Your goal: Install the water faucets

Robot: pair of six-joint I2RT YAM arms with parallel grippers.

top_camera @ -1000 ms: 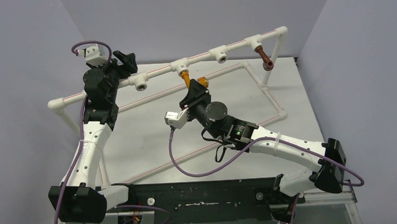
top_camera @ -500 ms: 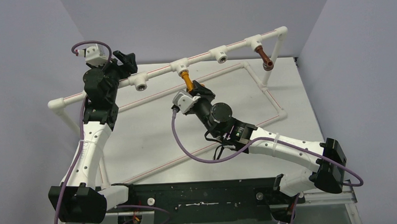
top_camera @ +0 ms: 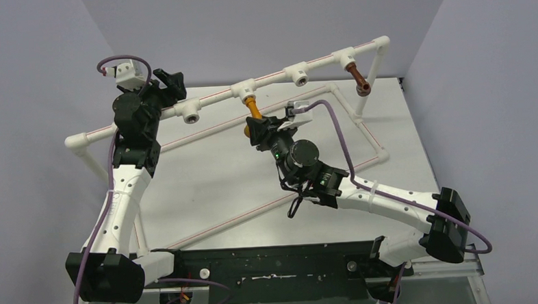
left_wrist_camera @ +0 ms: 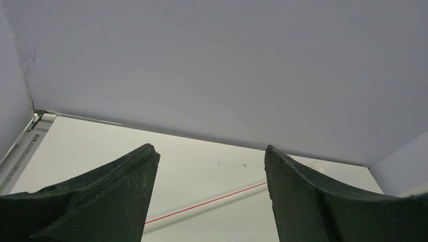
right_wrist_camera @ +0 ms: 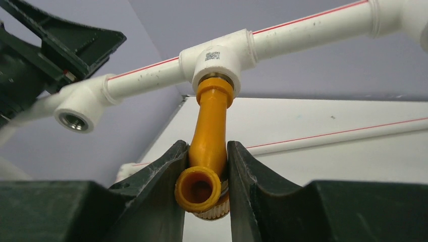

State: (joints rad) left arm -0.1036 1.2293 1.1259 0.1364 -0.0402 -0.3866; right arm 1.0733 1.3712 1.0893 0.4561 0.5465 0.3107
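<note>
An orange-yellow water faucet (right_wrist_camera: 209,136) (top_camera: 253,109) hangs with its threaded end in a white tee socket (right_wrist_camera: 218,55) of the raised pipe rail. My right gripper (right_wrist_camera: 206,174) (top_camera: 258,130) is shut on its bent lower body, with the round spout mouth facing the camera between the fingers. A dark reddish-brown faucet (top_camera: 357,78) sits in the tee near the rail's right end. My left gripper (left_wrist_camera: 209,161) (top_camera: 169,81) stands open with nothing between its fingers, over the left part of the rail.
The white pipe rail (top_camera: 216,94) crosses the back of the table with open tee sockets (top_camera: 193,116) (top_camera: 298,76). Lower pipes with red stripes (top_camera: 361,127) lie on the table. Grey walls close the back and sides. A purple cable (top_camera: 337,132) loops over my right wrist.
My right wrist has rolled around while gripping the orange-yellow faucet; its camera block swung from the left side to the right. The left arm has stayed still.
</note>
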